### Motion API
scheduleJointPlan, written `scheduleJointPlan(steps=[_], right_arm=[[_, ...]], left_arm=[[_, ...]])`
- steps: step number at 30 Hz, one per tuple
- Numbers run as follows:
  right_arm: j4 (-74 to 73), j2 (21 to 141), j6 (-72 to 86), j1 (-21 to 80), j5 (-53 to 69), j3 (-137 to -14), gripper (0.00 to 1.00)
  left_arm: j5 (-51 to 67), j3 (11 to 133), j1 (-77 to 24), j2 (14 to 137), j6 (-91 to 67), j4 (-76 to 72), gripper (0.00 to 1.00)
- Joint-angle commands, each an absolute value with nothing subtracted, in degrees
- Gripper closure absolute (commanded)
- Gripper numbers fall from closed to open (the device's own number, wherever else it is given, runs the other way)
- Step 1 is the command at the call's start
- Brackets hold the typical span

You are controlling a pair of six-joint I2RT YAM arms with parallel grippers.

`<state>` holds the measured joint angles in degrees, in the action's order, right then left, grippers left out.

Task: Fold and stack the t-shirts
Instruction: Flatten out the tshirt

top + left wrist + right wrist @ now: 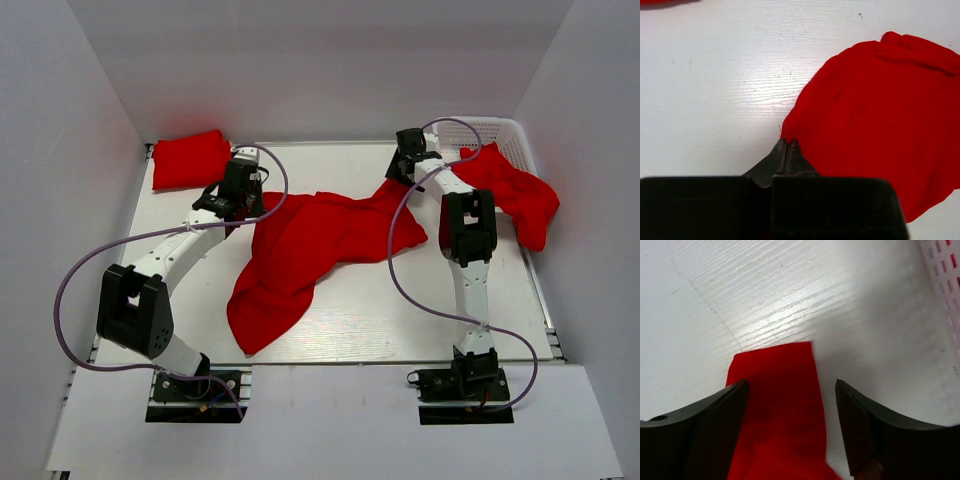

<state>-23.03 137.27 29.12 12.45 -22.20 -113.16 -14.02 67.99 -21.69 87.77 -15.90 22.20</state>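
A crumpled red t-shirt (310, 245) lies spread across the middle of the white table. My left gripper (243, 182) is shut on its left edge; in the left wrist view the closed tips (788, 142) pinch the hem of the red cloth (880, 110). My right gripper (408, 150) is open above the shirt's far right corner; in the right wrist view a red strip (782, 405) lies between the spread fingers (725, 415). A folded red t-shirt (190, 158) sits at the far left corner. Another red t-shirt (520, 195) hangs out of the basket.
A white plastic basket (500, 135) stands at the far right corner, its mesh wall showing in the right wrist view (945, 285). White walls enclose the table on the left, back and right. Purple cables loop beside both arms.
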Motion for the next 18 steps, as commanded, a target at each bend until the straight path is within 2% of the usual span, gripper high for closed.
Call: scheduleJointPlan(steps=[1,7,10,11,15,18], right_arm=[[-19.86,137.90,35.59,12.04,-22.59,-115.49,0.27],[-19.86,138.43,38.41,11.69,-21.89,-113.73,0.30],[-19.87,138.78,38.94,11.51,-21.18,-113.20,0.37],[-19.86,138.95,39.02,11.51,-21.09,-113.29,0.43],[-19.86,139.04,39.55,11.25,-20.31,-112.50,0.55],[-19.86,139.13,39.64,11.25,-19.78,-112.06,0.60]], left_arm=[[-13.36,67.76,-21.45,87.28,-15.56,21.62,1.00],[-13.36,66.71,-21.45,87.28,-15.56,21.62,1.00],[-13.36,66.71,-21.45,87.28,-15.56,22.14,1.00],[-13.97,66.71,-21.45,87.28,-15.56,22.15,1.00],[-14.59,67.24,-21.45,87.28,-15.56,22.68,1.00],[-15.12,67.24,-21.45,87.28,-15.56,22.68,1.00]])
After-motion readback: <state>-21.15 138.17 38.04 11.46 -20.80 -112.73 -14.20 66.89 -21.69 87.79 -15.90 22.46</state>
